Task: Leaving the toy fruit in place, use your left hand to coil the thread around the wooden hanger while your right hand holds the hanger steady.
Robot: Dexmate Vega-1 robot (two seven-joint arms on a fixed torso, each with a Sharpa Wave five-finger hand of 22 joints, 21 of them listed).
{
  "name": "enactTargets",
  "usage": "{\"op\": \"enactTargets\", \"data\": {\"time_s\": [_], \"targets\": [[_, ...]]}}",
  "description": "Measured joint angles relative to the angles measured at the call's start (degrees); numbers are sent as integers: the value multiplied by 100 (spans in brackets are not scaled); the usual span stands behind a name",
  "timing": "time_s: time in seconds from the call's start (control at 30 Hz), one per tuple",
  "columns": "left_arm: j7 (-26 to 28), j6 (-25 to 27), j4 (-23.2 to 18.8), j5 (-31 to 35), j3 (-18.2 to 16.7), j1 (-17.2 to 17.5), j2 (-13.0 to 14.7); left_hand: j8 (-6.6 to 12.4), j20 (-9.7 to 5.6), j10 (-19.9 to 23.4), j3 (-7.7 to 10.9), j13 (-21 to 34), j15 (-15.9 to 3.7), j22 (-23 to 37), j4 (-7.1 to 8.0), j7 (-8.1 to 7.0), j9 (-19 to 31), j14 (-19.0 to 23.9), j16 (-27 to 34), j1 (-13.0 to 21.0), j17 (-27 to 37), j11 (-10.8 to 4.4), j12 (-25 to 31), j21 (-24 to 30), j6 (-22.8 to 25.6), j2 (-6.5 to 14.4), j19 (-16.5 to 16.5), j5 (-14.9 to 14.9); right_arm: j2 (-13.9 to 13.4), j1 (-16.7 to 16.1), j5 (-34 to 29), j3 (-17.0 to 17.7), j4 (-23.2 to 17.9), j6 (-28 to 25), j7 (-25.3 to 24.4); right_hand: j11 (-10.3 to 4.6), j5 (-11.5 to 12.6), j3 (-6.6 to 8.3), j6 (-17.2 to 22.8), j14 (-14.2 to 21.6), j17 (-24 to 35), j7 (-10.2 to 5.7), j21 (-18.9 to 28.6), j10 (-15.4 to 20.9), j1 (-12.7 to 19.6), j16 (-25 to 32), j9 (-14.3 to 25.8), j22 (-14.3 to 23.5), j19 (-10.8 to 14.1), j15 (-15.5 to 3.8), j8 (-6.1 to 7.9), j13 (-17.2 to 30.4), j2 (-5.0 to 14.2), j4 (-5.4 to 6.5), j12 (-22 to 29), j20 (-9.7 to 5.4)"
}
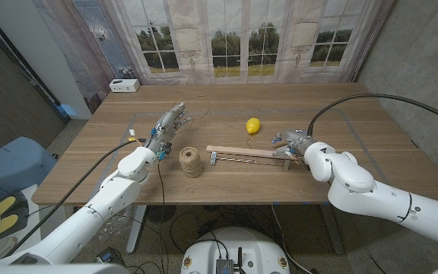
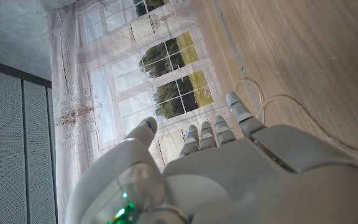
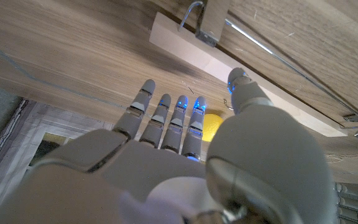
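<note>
The wooden hanger [image 1: 248, 154] lies flat on the tabletop [image 1: 371, 144] in the head view, its bar running from near the spool of thread [image 1: 192, 161] on its left to our right hand [image 1: 289, 143] at its far end, with a metal rod and clips along its near edge. The toy fruit [image 1: 254, 125], a yellow lemon, sits just behind the bar, apart from it. Our right hand rests at the hanger's end, though we cannot tell from here whether the fingers actually clamp the wood. Our left hand [image 1: 169, 124] is raised behind the spool, fingers apart and holding nothing. A loose strand of thread [image 1: 201, 113] trails on the wood beyond it.

In the left wrist view, our left hand [image 2: 229, 155] shows straight, spread fingers, grasping nothing, and the strand [image 2: 291, 102] curls on the wood just past the fingertips. To do this step well, we should pinch that free strand first, then carry it to the bar and keep light tension on each turn.

In the right wrist view, our right hand [image 3: 185, 143] reaches over the hanger [image 3: 241, 74] with fingers extended; it seems neither to press nor to grip yet, but the contact is hidden. We judge it should bear down firmly before any pull comes, and wraps should pass on the spool side, away from the lemon [image 3: 213, 126].

We can read no brand, label or writing anywhere.
</note>
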Motion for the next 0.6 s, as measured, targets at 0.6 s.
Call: {"op": "enactTargets", "data": {"time_s": [0.6], "targets": [[37,77,-48,-4,-13,17,23,0,31,0,0,0,0,0,0,0,0,0,0,-30,0,0,-3,-56,0,30,32,0,416,-4,-793,-271,592,11,385,-55,32,-24,126,58,110,-108,21,89,305,89,-1,-1,113,4,0,26,108,24,23,-51]]}}
